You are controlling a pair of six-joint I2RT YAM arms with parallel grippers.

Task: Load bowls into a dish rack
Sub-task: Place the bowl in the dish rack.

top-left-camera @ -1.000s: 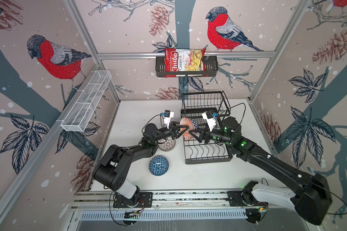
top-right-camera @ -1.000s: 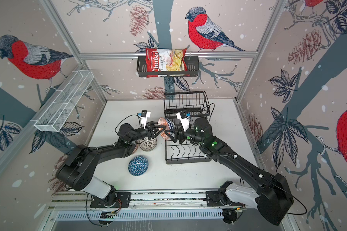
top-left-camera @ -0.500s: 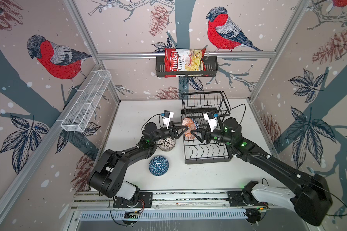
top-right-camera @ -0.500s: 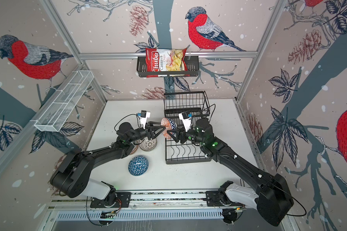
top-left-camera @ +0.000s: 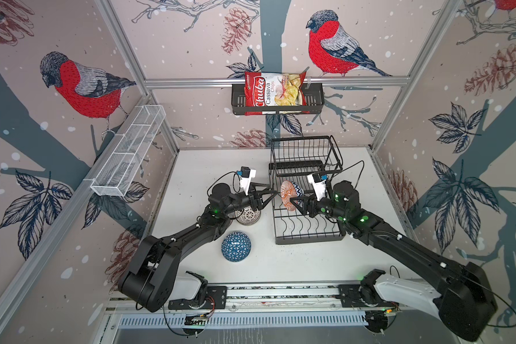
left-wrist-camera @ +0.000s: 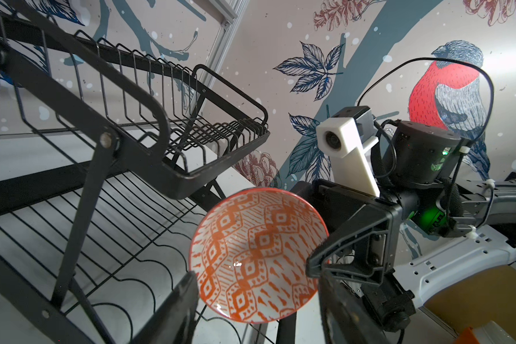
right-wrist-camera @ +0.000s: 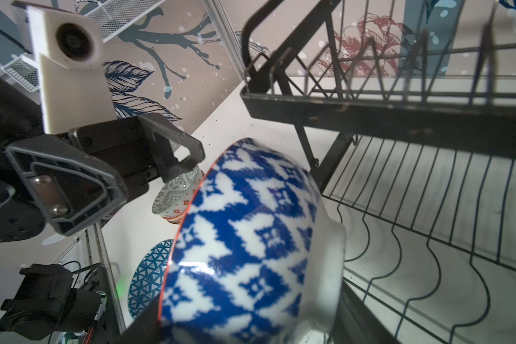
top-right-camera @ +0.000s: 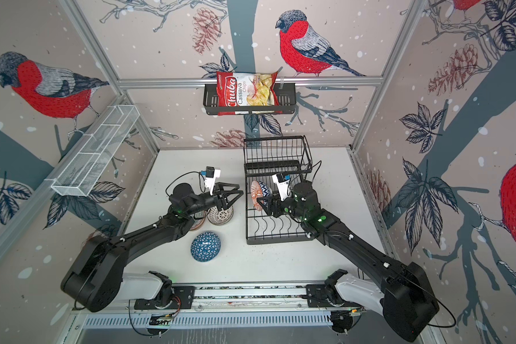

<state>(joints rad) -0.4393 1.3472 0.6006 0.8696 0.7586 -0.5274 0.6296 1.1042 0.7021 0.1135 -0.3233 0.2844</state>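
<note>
Being gripped by the right gripper point(top-left-camera: 295, 204) over the dish rack point(top-left-camera: 309, 239) is an orange-lined bowl point(top-left-camera: 286, 190). The left gripper point(top-left-camera: 270, 200) is being held open.

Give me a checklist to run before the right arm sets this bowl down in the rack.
1. Bowl gripped by the right tool: ok, held on edge by its rim.
2. Left tool open: ok.
3. Left tool clear of the bowl's rim: cannot tell, they are very close.
4. Dish rack beneath the bowl: ok, it hangs over the base's left side.
5. Wavy slots free: ok, no bowl stands in them.
</note>
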